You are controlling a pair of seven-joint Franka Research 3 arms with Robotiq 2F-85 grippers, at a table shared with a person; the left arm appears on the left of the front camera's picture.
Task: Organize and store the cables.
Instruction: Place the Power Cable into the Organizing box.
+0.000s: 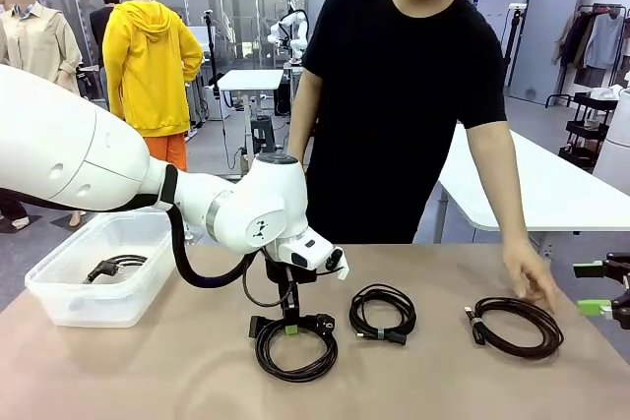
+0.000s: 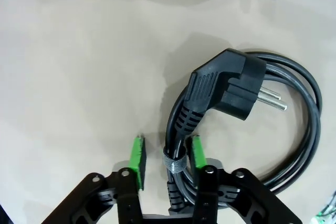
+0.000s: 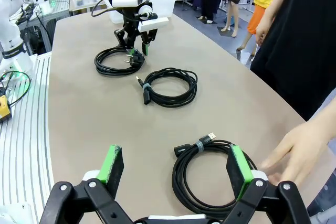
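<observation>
Left gripper (image 1: 289, 326) is down on the power cable coil (image 1: 295, 349) out on the table top, with the tied section between its pads (image 2: 197, 150); the log-shut look isn't obvious, so I can't tell if it's clamped. Right gripper (image 3: 176, 169) is spread wide to the right of the USB cable coil (image 3: 212, 174). The middle coil (image 1: 383, 313) lies loose, another cable (image 1: 115, 267) sits in the clear bin (image 1: 94, 302), and the person's hand (image 1: 532, 274) rests by the right coil.

Robot lab: more arms (image 1: 290, 34) (white tables (image 1: 251, 80)).

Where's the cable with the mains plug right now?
In the front view the power cable lies coiled on the table top, left of the middle cable, right of the clear bin. The left end effector is on its tied section.
</observation>
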